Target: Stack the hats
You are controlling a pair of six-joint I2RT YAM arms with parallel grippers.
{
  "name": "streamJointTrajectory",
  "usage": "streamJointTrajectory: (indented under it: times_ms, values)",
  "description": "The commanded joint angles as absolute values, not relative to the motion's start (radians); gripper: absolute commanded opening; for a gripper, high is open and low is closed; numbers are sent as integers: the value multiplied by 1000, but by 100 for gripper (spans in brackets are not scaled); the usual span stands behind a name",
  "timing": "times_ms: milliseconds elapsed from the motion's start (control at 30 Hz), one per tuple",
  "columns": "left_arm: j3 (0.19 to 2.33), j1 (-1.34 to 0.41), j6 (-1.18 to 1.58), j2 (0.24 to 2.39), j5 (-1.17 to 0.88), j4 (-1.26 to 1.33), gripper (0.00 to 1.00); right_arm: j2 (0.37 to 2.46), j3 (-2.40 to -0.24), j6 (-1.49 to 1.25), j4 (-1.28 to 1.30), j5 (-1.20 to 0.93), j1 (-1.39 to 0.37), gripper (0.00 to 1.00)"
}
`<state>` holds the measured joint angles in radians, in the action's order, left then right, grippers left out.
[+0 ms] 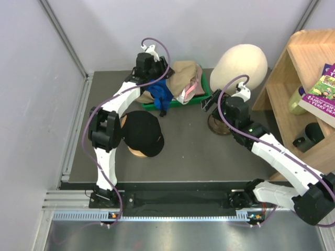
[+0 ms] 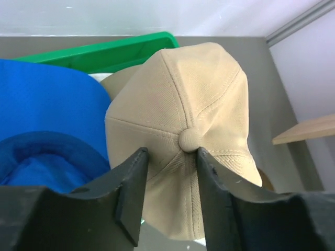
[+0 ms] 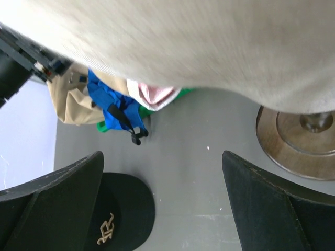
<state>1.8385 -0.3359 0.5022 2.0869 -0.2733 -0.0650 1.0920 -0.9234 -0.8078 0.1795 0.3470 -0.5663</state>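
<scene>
Tan cap (image 2: 199,104) lies crown-up at the top of the heap in the green tray (image 2: 104,52), its button facing the left wrist camera. Left gripper (image 2: 171,151) is on it: fingers narrowed to a small gap, crown fabric just below the button between them. Cannot tell if they actually pinch it or only straddle it. Blue cap (image 2: 47,115) sits in the tray right beside the tan one, touching it. Pink cap (image 1: 192,89) pokes out at the tray's right end, under the tan cap.

Black cap (image 1: 145,133) is the only hat out of the tray. It sits on the table on the near side of the tray, toward the arm bases, with a tan rim showing under it; cap or stand, cannot tell.

Right gripper (image 3: 162,157) is spread wide and holds nothing. It hovers right of the tray by the mannequin head (image 1: 239,64) and its round wooden base (image 3: 293,141).

Judgement: early in the task. At most one hat is placed, and the tan cap looks to be the one in hand. Blue, pink and whatever else is in the tray are left to stack.
</scene>
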Motion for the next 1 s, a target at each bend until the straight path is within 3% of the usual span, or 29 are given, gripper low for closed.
streamJointTrajectory:
  times_ms: [0, 133, 167, 200, 967]
  values:
    - [1891, -336, 518, 2115, -304, 49, 41, 1121, -979, -808, 161, 302, -549, 94]
    - [1911, -336, 548, 2141, -333, 72, 13, 1124, -986, -802, 160, 301, -546, 94]
    - [1911, -336, 548, 2135, -331, 72, 2, 1121, -985, -801, 160, 302, -546, 94]
    - [1910, -336, 546, 2131, -325, 71, 0, 1117, -985, -799, 161, 304, -545, 94]
    - [1945, -307, 485, 1902, -304, 32, 0, 1065, -971, -769, 146, 293, -529, 94]
